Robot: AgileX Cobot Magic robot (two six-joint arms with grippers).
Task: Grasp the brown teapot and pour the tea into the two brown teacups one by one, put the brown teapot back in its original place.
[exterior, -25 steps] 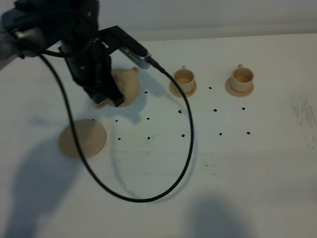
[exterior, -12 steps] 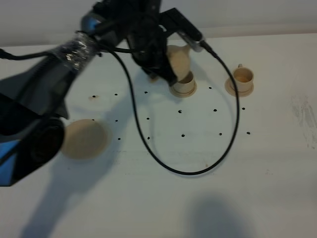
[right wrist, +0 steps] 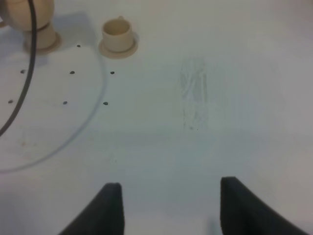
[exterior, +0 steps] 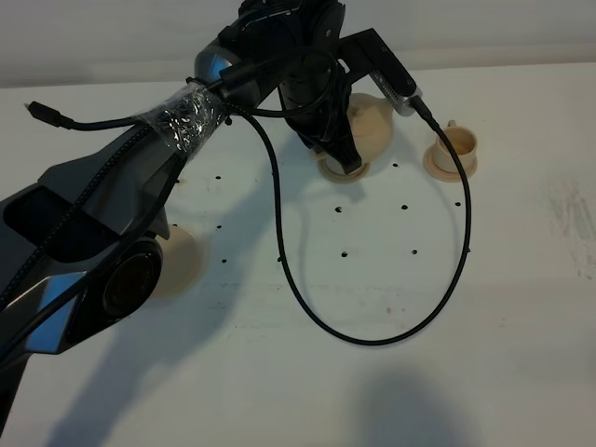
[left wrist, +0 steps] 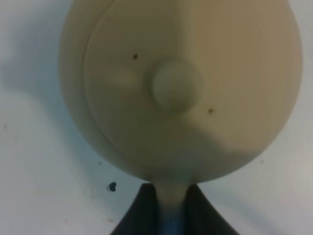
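Observation:
The brown teapot (exterior: 374, 127) hangs in my left gripper (exterior: 337, 142), held above the left brown teacup, of which only the lower body and saucer show. In the left wrist view the teapot (left wrist: 181, 88) fills the frame, and its loop handle (left wrist: 171, 200) is pinched between the dark fingers (left wrist: 141, 211) of the left gripper (left wrist: 171, 215). The right brown teacup (exterior: 456, 145) stands on its saucer, apart from the pot. The right wrist view shows that cup (right wrist: 117, 31), the teapot (right wrist: 22, 12) over the left cup (right wrist: 44, 35), and my right gripper (right wrist: 171, 210), open and empty.
The wide tan saucer disc (exterior: 182, 263) lies at the left, partly hidden by the left arm (exterior: 140, 177). A black cable (exterior: 372, 340) loops over the white table (exterior: 521, 307). Small black dots (exterior: 345, 252) mark the tabletop.
My left arm has carried the teapot rightwards from near the wide saucer to over the left teacup. The cable loop swung right with it. The right arm stays out of the exterior view.

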